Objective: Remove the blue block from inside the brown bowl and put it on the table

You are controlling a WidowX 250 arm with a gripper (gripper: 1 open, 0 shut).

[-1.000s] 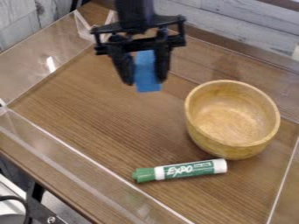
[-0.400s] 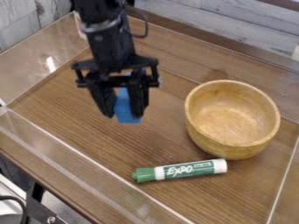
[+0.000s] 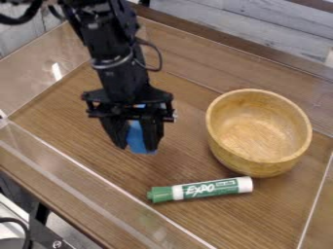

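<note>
- A dark-brown wood-grain tabletop (image 3: 78, 122) fills most of the view, its boards running diagonally.
- Low, clear walls (image 3: 78, 183) border the tabletop; one runs along the left side down toward the bottom of the view, and another crosses behind, at the upper right.
- A black end effector (image 3: 134, 133) reaches down from the top, left of center, over the tabletop. Its fingers are pressed in on the blue block, pinching it between them.
- A round, light-brown wooden bowl (image 3: 259, 133) with a thick rim sits at the right. Nothing lies inside it; its smooth, grained inner surface is in plain sight.
- A white marker (image 3: 202, 190) with a green cap and a green label reading "EXPO" lies on its side near the front, just below the bowl in the view, slightly slanted, its capped end to the left.
- A black cable (image 3: 16, 229) curves through the bottom left corner, beyond the clear wall.
- A small, bright-blue block (image 3: 140, 137) is outside the bowl, to its left, partly hidden by the fingers. Whether its underside touches the tabletop cannot be told.
</note>
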